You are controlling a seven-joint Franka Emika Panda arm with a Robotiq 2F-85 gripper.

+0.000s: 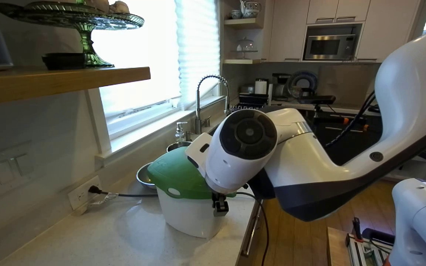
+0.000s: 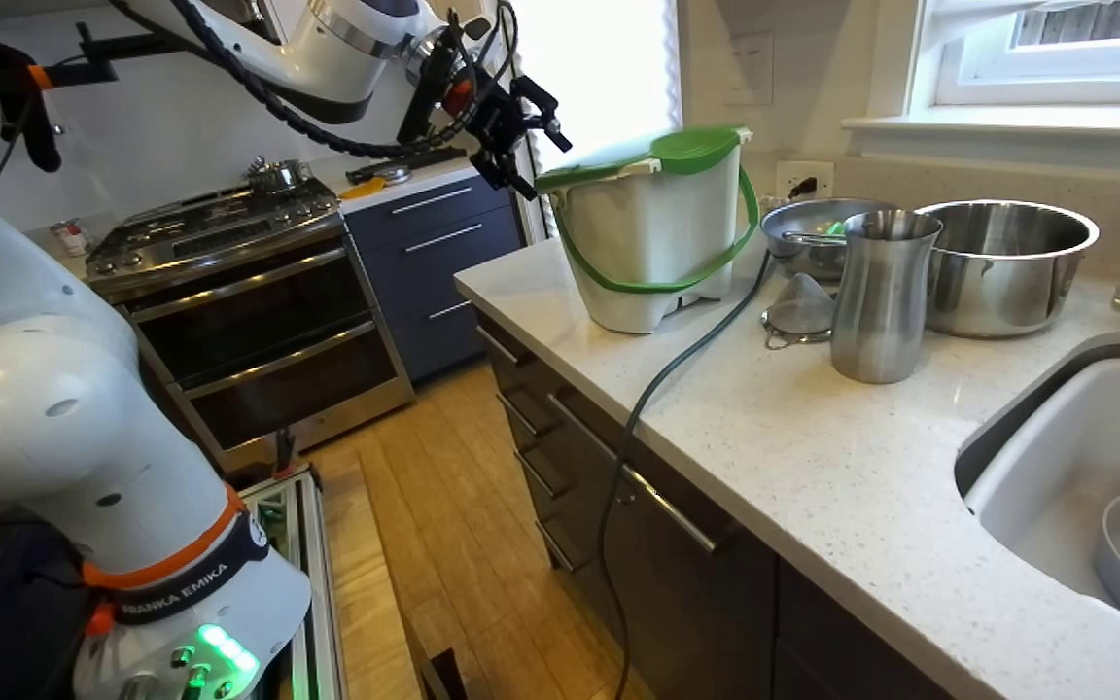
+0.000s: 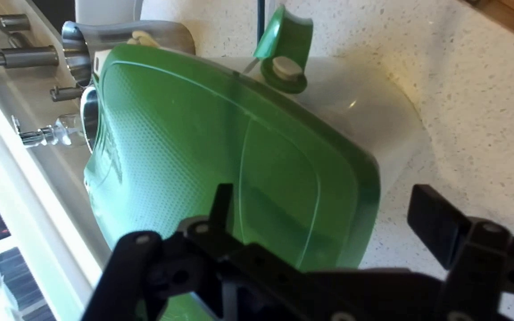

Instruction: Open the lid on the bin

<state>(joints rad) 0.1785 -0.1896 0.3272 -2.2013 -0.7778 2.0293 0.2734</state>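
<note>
In an exterior view you're peering along the counter (image 1: 87, 240), past the window (image 1: 154, 62) toward the microwave (image 1: 324, 47), pretty near the bin (image 1: 190, 218). In an exterior view you're by the sink (image 2: 1056, 467), looking down toward the oven (image 2: 268, 335). The bin and arm (image 1: 309, 170) show up in both exterior views. Wrist view's super close, angled down on the lid (image 3: 199, 151), tipped sideways.

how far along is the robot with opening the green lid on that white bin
Done, apparently: the black two-fingered hand is at the bright green domed plastic lid, whose edge shows between the jaws in the wrist view. Under way: likely the grasp, though the jaws stand apart, gripping nothing. Left: opening the lid, which covers the white tapered plastic bin.
</note>
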